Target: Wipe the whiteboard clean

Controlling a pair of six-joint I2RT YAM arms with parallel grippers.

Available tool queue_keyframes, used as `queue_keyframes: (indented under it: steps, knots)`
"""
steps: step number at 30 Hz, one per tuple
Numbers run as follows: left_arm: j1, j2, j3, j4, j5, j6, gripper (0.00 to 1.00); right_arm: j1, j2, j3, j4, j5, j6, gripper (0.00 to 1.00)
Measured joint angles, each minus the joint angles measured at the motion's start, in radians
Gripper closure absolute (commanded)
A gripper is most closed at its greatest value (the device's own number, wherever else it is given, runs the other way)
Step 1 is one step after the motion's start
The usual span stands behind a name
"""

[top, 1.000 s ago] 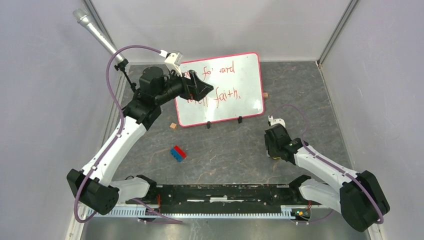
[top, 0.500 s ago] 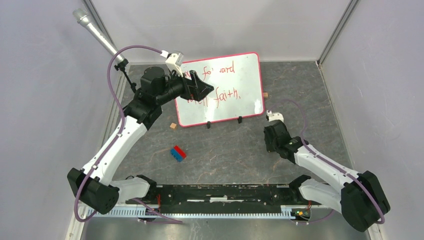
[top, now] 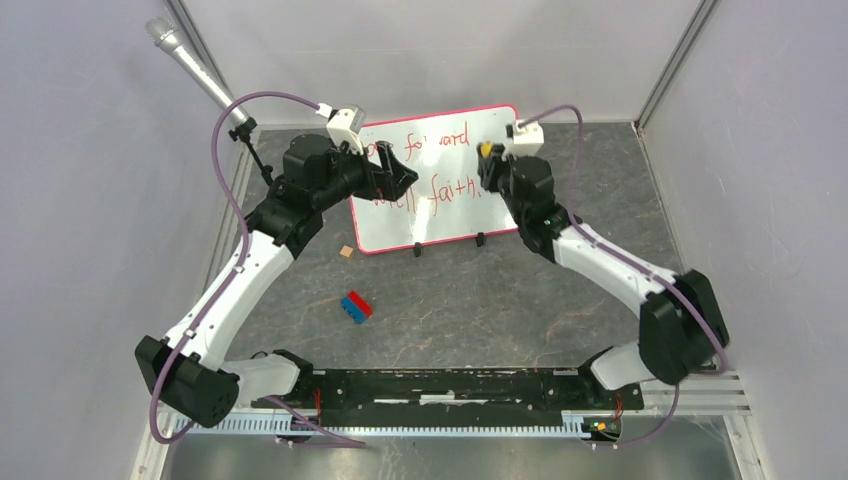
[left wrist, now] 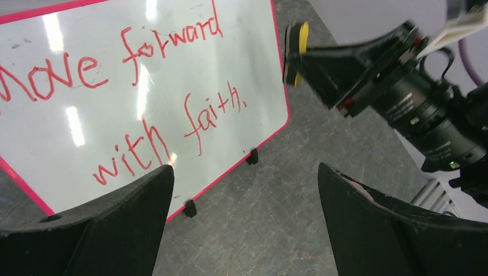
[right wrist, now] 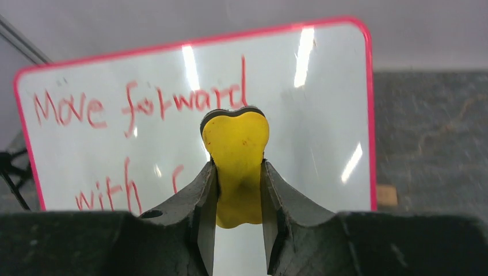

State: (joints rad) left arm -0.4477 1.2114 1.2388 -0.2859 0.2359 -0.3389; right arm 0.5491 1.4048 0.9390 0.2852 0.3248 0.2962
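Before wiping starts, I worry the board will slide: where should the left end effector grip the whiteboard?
Probably the whiteboard by its thin left rim, from the left, open left end effector straddling the edge: the rim is slim enough to pinch, and that side is clear of the yellow eraser.

Dark grey marbled counter (top: 450,300): red-and-blue plastic brick block (top: 356,306) left of centre, small tan wooden cube (top: 346,252) just beyond it. Silver microphone on black stand (top: 190,62) at far-left corner.

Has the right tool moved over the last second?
Yes. The right tool, gripping a yellow eraser, went from beside the lower right corner of the whiteboard to over its upper right.
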Motion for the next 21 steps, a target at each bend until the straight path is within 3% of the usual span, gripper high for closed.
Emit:
queue_keyframes:
  steps: [8, 15, 18, 21]
  knots:
    - [0.051, 0.062, 0.011, -0.027, -0.078, 0.000, 0.00, 0.000, 0.256, 0.297, 0.126, -0.002, -0.091, 0.85]
    - [0.156, 0.149, 0.011, -0.039, -0.089, -0.039, 0.00, -0.006, 0.355, 0.406, 0.066, -0.006, -0.181, 0.84]
    - [0.184, 0.159, 0.005, -0.058, -0.114, -0.064, 0.08, -0.014, 0.365, 0.421, 0.038, -0.019, -0.204, 0.84]
    - [0.221, 0.142, -0.036, -0.055, -0.109, -0.085, 0.08, -0.025, 0.377, 0.438, 0.028, -0.048, -0.220, 0.83]
